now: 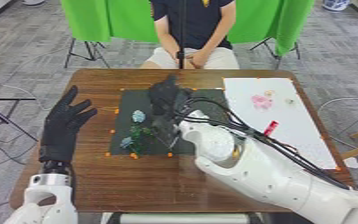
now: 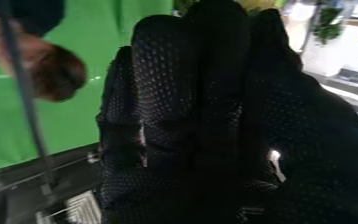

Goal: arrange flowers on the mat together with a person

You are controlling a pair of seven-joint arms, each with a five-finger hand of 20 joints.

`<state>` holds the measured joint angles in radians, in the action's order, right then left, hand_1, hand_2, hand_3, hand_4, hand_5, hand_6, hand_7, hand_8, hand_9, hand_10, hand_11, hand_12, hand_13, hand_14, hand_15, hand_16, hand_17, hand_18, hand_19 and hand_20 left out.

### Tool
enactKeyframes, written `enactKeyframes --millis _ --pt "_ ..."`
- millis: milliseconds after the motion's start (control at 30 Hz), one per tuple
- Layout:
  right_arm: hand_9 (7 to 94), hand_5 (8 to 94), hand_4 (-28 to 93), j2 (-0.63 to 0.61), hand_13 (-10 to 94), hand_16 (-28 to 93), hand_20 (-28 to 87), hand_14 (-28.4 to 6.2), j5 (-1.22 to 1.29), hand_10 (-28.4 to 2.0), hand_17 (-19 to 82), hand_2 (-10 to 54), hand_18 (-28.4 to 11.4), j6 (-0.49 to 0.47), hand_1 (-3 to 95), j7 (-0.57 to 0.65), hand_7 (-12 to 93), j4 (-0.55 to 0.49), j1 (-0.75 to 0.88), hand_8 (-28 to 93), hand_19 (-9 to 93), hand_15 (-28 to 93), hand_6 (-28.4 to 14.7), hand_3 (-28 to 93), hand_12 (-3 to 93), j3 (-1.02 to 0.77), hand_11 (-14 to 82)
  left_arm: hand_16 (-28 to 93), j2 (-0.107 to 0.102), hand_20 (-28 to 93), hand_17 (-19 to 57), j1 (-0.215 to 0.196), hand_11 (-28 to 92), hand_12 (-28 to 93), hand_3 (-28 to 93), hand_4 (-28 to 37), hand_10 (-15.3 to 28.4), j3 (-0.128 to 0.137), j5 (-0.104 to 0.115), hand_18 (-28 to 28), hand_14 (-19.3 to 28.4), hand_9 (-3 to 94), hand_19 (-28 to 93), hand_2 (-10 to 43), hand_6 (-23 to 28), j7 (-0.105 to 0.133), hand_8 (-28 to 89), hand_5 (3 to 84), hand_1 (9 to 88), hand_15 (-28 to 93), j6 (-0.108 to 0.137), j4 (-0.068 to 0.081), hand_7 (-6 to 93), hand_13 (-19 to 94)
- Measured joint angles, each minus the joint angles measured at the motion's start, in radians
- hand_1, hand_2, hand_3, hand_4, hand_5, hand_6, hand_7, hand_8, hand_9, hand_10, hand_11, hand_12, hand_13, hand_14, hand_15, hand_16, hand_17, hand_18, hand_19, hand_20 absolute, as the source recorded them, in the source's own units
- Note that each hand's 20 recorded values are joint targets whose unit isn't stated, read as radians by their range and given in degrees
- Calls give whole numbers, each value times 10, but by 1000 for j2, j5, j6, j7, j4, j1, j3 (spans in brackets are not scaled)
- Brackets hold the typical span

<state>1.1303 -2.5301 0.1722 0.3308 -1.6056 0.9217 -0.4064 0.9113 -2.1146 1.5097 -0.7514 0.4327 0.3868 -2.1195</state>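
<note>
See dark mat [image 1: 155,146] beneath right hand [image 1: 165,96], straight-fingered, nothing visibly held; left hand [image 1: 62,126] open, empty. Got pale-blue flowers [image 1: 138,116] just left of right hand, pink flowers [image 1: 262,102] farther right. Could knock blue ones askew by sweeping low leftward.

On the table [image 1: 95,180], centre frame, lies the mat [image 1: 135,98], flowers [image 1: 138,116] on its left side; right of it, a sheet [image 1: 246,90].

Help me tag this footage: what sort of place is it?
Probably a robotics lab or test studio: a green cloth hangs behind the table, orange marks edge the mat, and white robot arms reach in.
</note>
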Motion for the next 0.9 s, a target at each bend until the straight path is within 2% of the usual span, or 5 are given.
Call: enactKeyframes --millis 167,467,767,900 --pt "880 842 -283 14 768 230 220 -47 -15 -63 252 -95 -164 -33 539 8 163 -3 -2 -21 749 560 69 642 327 43 270 -92 1 132 -83 12 239 86 792 -283 176 0 0 239 256 351 470 57 27 -6 -100 313 210 482 -1 1 118 260" --pt "843 814 -283 16 729 222 223 -53 -41 -71 222 -95 -171 -166 515 32 161 13 14 -34 720 567 73 642 331 33 267 -92 1 132 -84 22 240 87 792 -283 176 -3 0 239 256 351 470 58 27 -17 -99 313 210 482 -5 4 117 260" --pt "798 796 -283 19 699 207 258 -64 -90 -88 194 -95 -182 -208 470 25 163 21 27 -44 696 587 70 626 241 16 357 -93 -6 131 -83 30 242 86 796 -283 177 -13 1 239 255 351 470 60 27 -19 -101 314 225 483 -4 5 120 261" --pt "779 763 -283 20 683 204 272 -69 -97 -94 185 -95 -185 -210 430 24 166 20 24 -49 686 597 69 660 216 25 374 -94 -9 131 -84 30 242 86 797 -283 176 -13 1 239 255 351 471 59 28 -22 -101 314 225 484 -4 5 120 259"
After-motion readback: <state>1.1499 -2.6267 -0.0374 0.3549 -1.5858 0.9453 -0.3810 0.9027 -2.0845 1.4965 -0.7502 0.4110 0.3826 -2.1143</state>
